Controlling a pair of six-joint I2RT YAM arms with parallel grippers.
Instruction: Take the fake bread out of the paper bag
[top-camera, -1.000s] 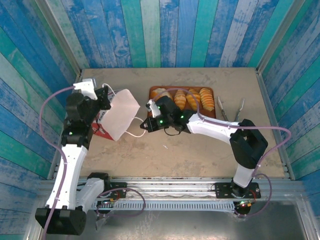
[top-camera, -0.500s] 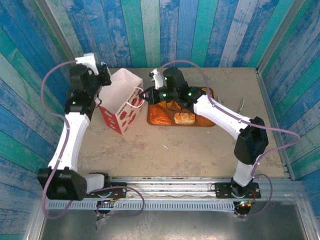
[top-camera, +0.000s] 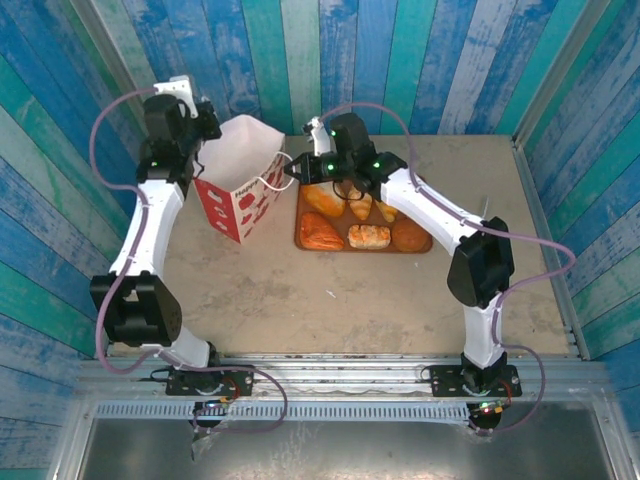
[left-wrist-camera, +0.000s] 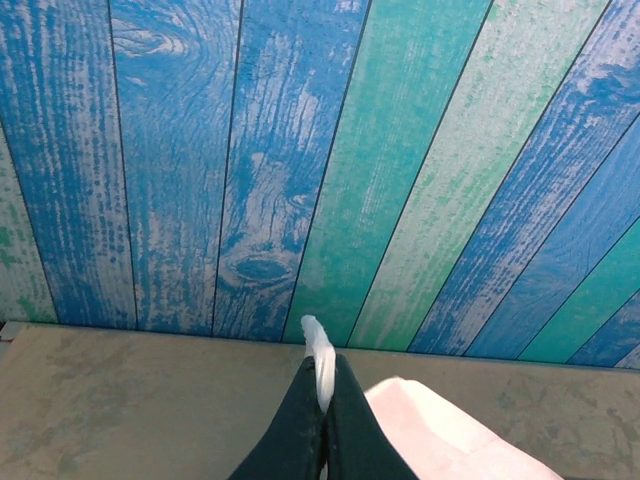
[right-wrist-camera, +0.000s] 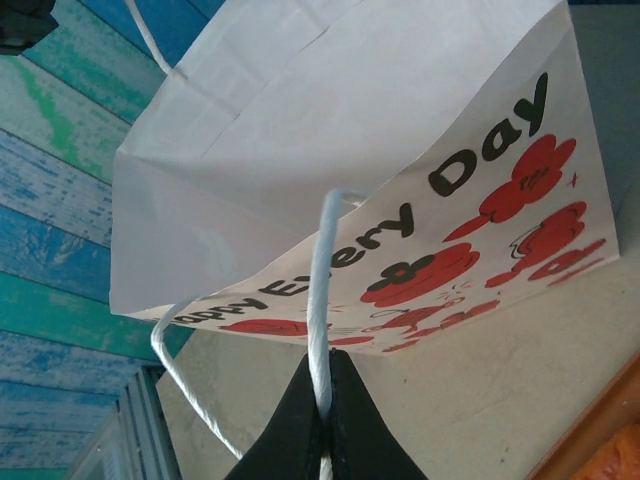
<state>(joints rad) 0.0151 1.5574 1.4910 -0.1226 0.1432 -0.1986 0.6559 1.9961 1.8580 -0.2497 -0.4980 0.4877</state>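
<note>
My 2 arms, the left arm (top-camera: 150, 225) and the right arm (top-camera: 430, 213), are white links between black joint housings (top-camera: 478, 268) dotted with green lights (top-camera: 375, 158). A lilac cable (top-camera: 93, 150) loops along each. My jaws are slim, black and tapered.

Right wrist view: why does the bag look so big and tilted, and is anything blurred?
Right wrist view: the bag sits close to the lens, its lettering sharp, the right claw tips slightly soft. Top view: even light, faint shadows.

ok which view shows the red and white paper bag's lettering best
Right wrist: the red and white paper bag is close, its black lettering readable. Top external makes the print tiny; left wrist catches a plain white corner.
</note>
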